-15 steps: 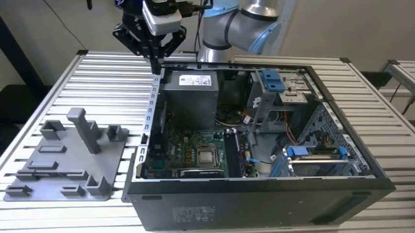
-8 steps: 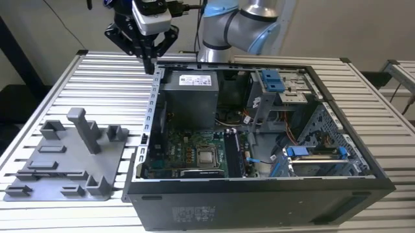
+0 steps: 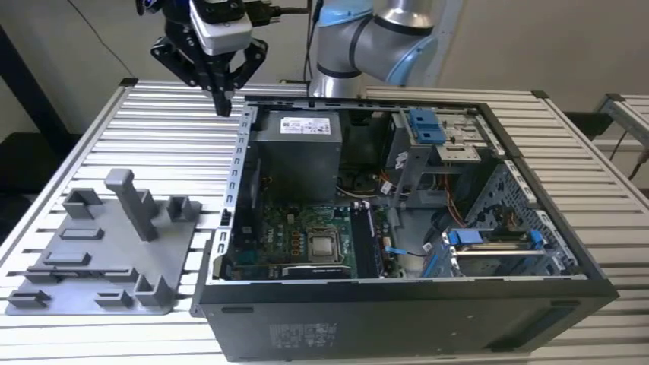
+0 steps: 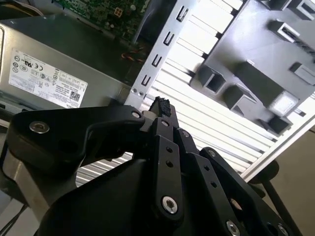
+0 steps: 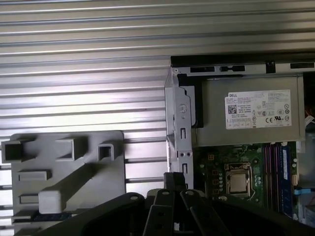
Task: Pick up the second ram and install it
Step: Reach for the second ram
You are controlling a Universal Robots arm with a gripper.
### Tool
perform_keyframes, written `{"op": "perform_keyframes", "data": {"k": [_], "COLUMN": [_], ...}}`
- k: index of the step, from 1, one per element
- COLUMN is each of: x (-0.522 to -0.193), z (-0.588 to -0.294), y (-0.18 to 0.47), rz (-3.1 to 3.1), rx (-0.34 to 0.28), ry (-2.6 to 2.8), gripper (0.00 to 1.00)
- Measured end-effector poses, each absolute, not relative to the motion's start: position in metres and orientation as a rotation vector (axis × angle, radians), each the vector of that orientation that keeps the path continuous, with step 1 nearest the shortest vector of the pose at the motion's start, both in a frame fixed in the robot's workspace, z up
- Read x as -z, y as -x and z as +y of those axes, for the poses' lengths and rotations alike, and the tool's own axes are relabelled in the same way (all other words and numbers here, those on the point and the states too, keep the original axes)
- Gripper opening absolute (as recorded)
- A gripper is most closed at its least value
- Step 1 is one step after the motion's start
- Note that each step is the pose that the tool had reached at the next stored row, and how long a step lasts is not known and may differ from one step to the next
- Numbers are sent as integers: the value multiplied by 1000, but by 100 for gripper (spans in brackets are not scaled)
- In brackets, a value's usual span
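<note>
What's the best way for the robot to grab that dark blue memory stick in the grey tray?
Come straight down from above and pinch the memory stick by its two flat faces, near the middle. In the first wrist view it shows as a thin strip in the grey tray, so it seems to stand on edge.

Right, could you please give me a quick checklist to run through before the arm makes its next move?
1. End effector empty: ok, nothing held.
2. End effector open for a grasp: not ok, shut.
3. End effector over the tray: not ok, it hangs by the case's far corner, on the exterior view's left.
4. Memory stick in the tray: cannot tell; a dark strip lies there, partly hidden.
5. Case open, motherboard exposed: ok.
</note>
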State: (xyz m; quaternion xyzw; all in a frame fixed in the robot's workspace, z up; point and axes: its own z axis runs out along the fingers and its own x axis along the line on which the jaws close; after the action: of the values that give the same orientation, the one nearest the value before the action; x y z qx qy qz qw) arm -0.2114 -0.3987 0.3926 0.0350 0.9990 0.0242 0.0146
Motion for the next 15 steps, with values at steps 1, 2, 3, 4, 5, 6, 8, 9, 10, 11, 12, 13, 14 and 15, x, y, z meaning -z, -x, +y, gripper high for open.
{"op": "perform_keyframes", "data": {"k": [1, 2, 3, 4, 5, 6, 8, 9, 10, 11, 12, 13, 14, 15], "x": [-393, -393, -393, -393, -393, -393, -393, -393, -393, -393, -393, -393, -393, -393], "z": [-399, -399, -399, -399, -399, -399, -399, -399, -399, -399, -399, -399, -399, -399], "y": [213, 214, 216, 218, 220, 221, 225, 226, 228, 229, 230, 232, 233, 235], "rz": [3110, 3110, 3109, 3109, 3109, 3109, 3109, 3108, 3108, 3108, 3108, 3108, 3108, 3108], "rx": [-75, -75, -75, -75, -75, -75, -75, -75, -75, -75, -75, -75, -75, -75], "ry": [-109, -109, -109, -109, -109, -109, -109, -109, -109, -109, -109, -109, -109, -109], "gripper": [11, 11, 11, 11, 11, 11, 11, 11, 11, 11, 11, 11, 11, 11]}}
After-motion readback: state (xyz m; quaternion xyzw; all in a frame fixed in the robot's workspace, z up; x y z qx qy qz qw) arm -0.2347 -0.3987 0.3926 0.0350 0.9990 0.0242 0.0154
